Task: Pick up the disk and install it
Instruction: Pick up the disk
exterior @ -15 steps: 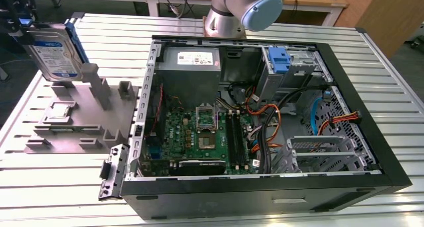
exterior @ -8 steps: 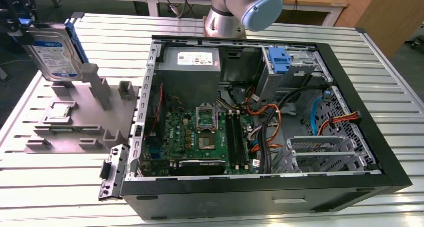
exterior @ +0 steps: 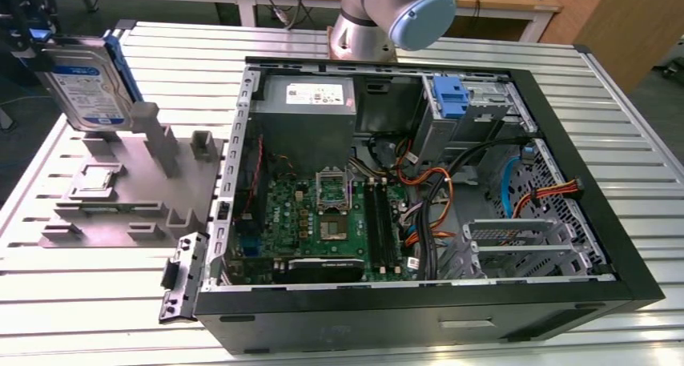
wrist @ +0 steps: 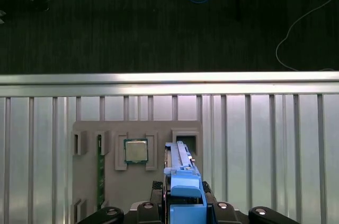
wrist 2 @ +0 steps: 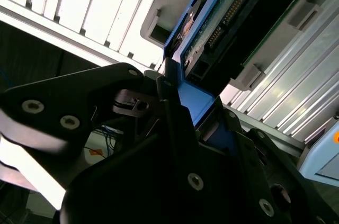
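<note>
End effector (wrist 2: 172,94) is clamped narrow on the disk (exterior: 91,82), pinching the edge of its blue carrier (wrist: 185,195) from both sides. Disk hangs upright, label side facing the exterior cam. It's in the air on the exterior view's left, above the grey fixture tray (exterior: 107,222), touching nothing below and apart from the PC case (exterior: 428,306).

My read: step in hand is the carry, lift done, install not yet. To do it well I'd keep the disk vertical w/ no swing, since the grip is on the carrier edge only and plastic could flex or slip. Stay high enough to clear the tray posts and case rim. Watch the orange/black cables (exterior: 428,210) inside.

Containers: the tray holds a CPU chip (wrist: 136,151) in a square pocket and a green stick (wrist: 99,171) on edge in a slot. The case lies open on the bench (exterior: 641,166). Inside are the motherboard (exterior: 320,214), the grey PSU box (exterior: 310,98), a drive bay w/ a blue latch (exterior: 450,98) and a metal cage (exterior: 513,242) at the exterior view's right.
</note>
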`<state>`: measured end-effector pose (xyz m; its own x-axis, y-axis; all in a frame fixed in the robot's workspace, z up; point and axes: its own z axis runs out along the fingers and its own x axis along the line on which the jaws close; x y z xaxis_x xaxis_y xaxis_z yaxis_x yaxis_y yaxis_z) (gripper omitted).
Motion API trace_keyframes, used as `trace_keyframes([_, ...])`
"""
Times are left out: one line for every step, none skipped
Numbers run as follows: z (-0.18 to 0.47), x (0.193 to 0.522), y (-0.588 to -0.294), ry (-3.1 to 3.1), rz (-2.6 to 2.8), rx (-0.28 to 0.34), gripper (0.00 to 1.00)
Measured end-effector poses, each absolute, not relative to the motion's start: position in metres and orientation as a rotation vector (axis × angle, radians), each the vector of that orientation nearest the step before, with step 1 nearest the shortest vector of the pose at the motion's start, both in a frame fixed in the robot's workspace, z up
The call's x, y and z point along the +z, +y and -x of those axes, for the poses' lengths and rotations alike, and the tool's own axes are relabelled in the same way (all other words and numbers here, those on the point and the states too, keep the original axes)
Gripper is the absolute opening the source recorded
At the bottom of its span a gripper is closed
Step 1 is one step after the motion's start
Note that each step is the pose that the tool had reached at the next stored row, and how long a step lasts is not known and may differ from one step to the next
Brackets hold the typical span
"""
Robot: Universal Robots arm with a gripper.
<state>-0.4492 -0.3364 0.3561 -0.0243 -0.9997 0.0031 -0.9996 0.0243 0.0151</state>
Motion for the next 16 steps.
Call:
trace_keyframes([0.4491,0.3563,-0.3364,-2.239,-2.185,-0.013,0.36])
trace_keyframes([0.4492,0.3565,-0.3364,-2.239,-2.185,-0.013,0.36])
trace_keyframes([0.4492,0.3568,-0.3364,-2.239,-2.185,-0.013,0.36])
trace_keyframes([0.4492,0.3570,-0.3364,-2.239,-2.185,-0.013,0.36])
trace_keyframes([0.4491,0.3572,-0.3364,-2.239,-2.185,-0.013,0.36])
trace_keyframes([0.4491,0.3574,-0.3364,-2.239,-2.185,-0.012,0.36])
trace_keyframes([0.4491,0.3576,-0.3364,-2.238,-2.185,-0.011,0.36])
trace_keyframes([0.4491,0.3577,-0.3364,-2.238,-2.184,-0.011,0.36])
trace_keyframes([0.4491,0.3579,-0.3364,-2.238,-2.184,-0.010,0.36])
trace_keyframes([0.4491,0.3579,-0.3364,-2.238,-2.184,-0.010,0.36])
trace_keyframes([0.4491,0.3580,-0.3364,-2.237,-2.184,-0.009,0.36])
trace_keyframes([0.4491,0.3581,-0.3364,-2.237,-2.183,-0.008,0.36])
trace_keyframes([0.4492,0.3584,-0.3364,-2.236,-2.183,-0.008,0.36])
trace_keyframes([0.4492,0.3587,-0.3364,-2.236,-2.182,-0.007,0.36])
trace_keyframes([0.4492,0.3591,-0.3364,-2.236,-2.182,-0.006,0.36])
trace_keyframes([0.4492,0.3594,-0.3364,-2.235,-2.182,-0.005,0.36])
